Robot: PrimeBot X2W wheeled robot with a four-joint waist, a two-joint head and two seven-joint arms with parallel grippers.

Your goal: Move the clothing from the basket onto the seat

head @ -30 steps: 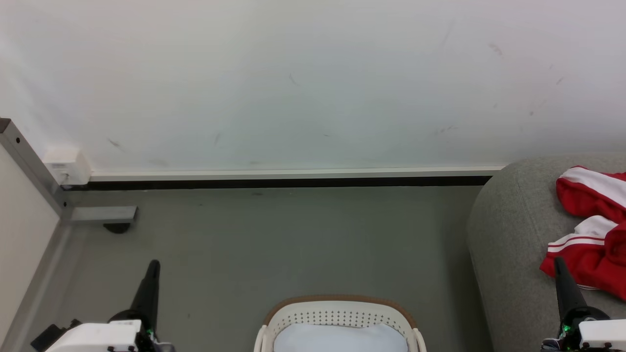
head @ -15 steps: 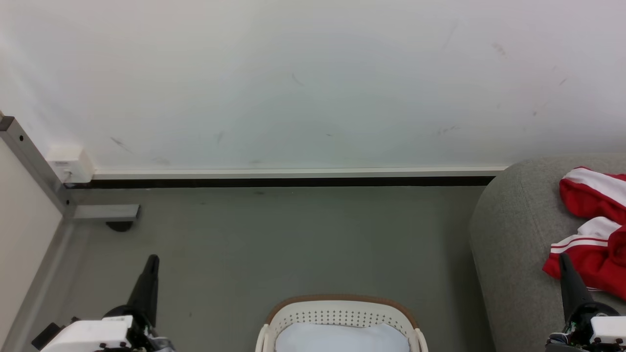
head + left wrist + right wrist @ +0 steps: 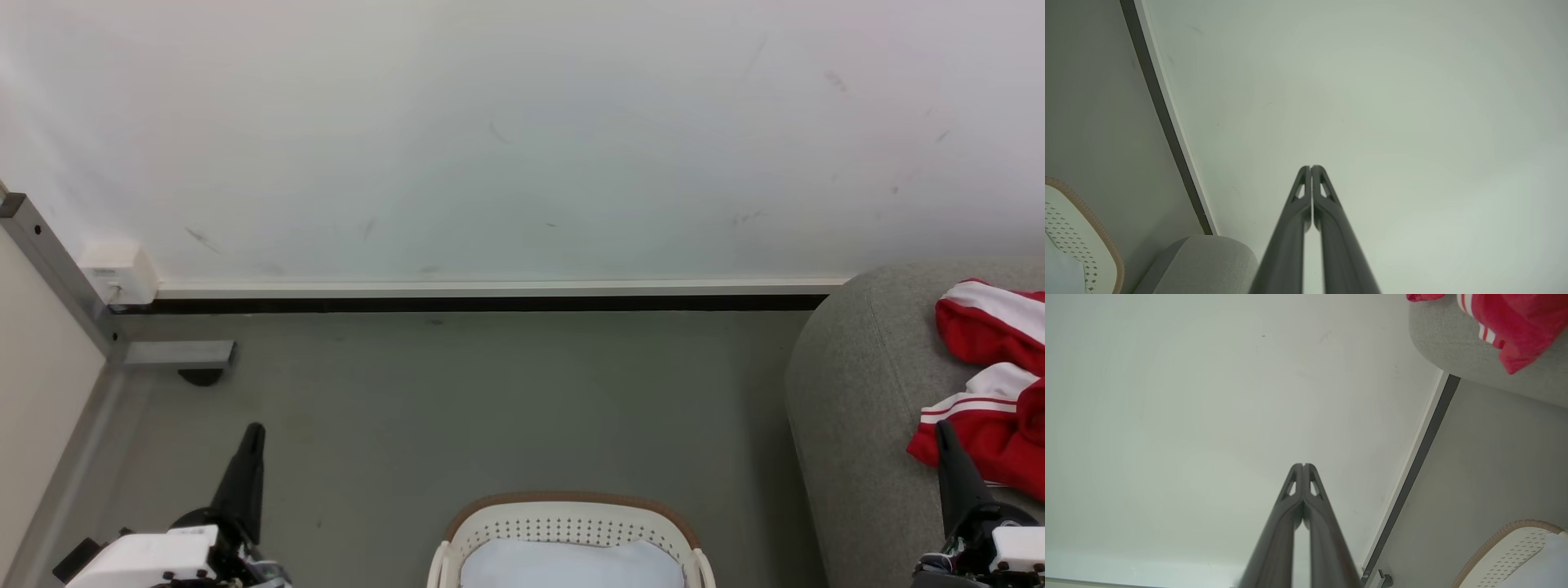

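Head view | red clothing (image 3: 980, 339) lies on grey seat (image 3: 849, 408) at 3 o'clock | basket (image 3: 571, 527) on floor (image 3: 490, 408) at 6 | left pincer (image 3: 254, 433) at 7, right pincer (image 3: 944, 429) at 4 | both pressed together, holding nothing

Light even and diffuse, bright indoor, no glare or hard hotspots; white wall (image 3: 522, 139) reads pale with a faint green cast, and shadows are soft, just a dim band on the floor (image 3: 490, 408) alongside the seat (image 3: 849, 392). Head view sharp edge to edge, red of the clothing (image 3: 980, 335) strong but not blown out. Wrist views softer: left gripper (image 3: 1311, 167) and right gripper (image 3: 1303, 465) crisp at the tips, their fingers blurring toward the bottom edge, wall tone uneven.
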